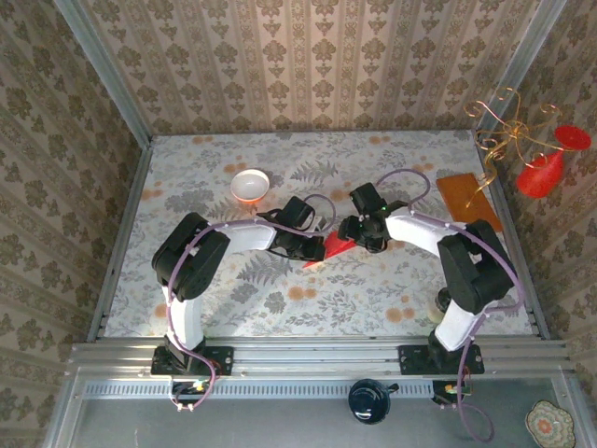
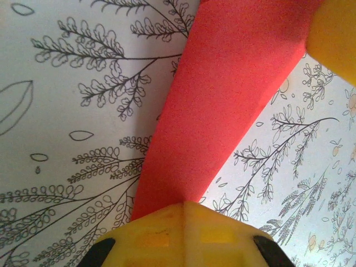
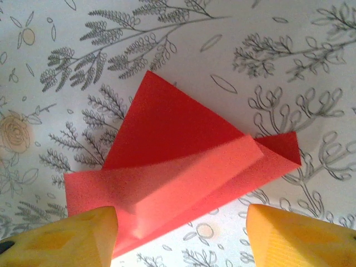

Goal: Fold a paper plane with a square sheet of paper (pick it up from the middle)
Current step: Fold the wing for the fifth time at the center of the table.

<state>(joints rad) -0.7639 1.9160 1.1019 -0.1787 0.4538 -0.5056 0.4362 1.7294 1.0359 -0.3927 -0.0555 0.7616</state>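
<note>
The red sheet of paper (image 1: 336, 248), folded into overlapping pointed flaps, lies at the middle of the table between my two grippers. My left gripper (image 1: 312, 245) is shut on one end of it. In the left wrist view the red paper (image 2: 222, 100) runs out from between the closed yellow fingers of the left gripper (image 2: 184, 203). My right gripper (image 1: 359, 233) hovers over the other end. Its yellow fingers (image 3: 83, 236) stand apart in the right wrist view, either side of the paper (image 3: 178, 161), and the right gripper (image 3: 181, 214) holds nothing.
A small white bowl (image 1: 249, 185) stands at the back left of the flowered tablecloth. An orange-brown board (image 1: 469, 199) lies at the right edge, beside a gold wire stand with red cones (image 1: 539, 173). Patterned walls close off three sides.
</note>
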